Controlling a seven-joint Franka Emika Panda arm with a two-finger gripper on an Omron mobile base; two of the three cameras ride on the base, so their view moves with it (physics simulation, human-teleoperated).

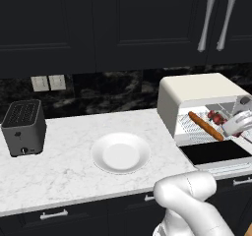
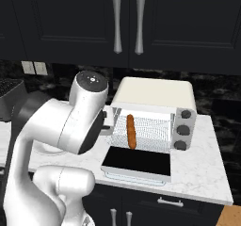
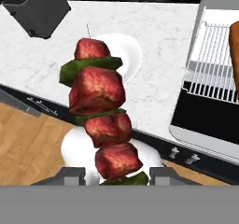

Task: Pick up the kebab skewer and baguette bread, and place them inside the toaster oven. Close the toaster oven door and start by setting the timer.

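My gripper [image 3: 119, 175] is shut on the kebab skewer [image 3: 100, 120], a stick of dark red meat chunks and green pepper that stands up between the two fingertips [image 3: 74, 175]. From the left base view the gripper [image 1: 227, 124] and skewer [image 1: 214, 116] hover at the mouth of the cream-white toaster oven [image 1: 197, 90], just right of the baguette bread [image 1: 205, 126]. That long orange-brown loaf lies on the wire rack [image 2: 146, 128] inside. The toaster oven door [image 2: 136, 163] hangs open, flat in front of the oven.
A white plate [image 1: 120, 153] sits mid-counter with nothing on it, and a small black slot toaster [image 1: 23, 127] stands at the far left. The oven's dark knobs [image 2: 183, 128] are on its right side. Dark cabinets hang above, and the counter edge [image 1: 98, 198] runs near the base.
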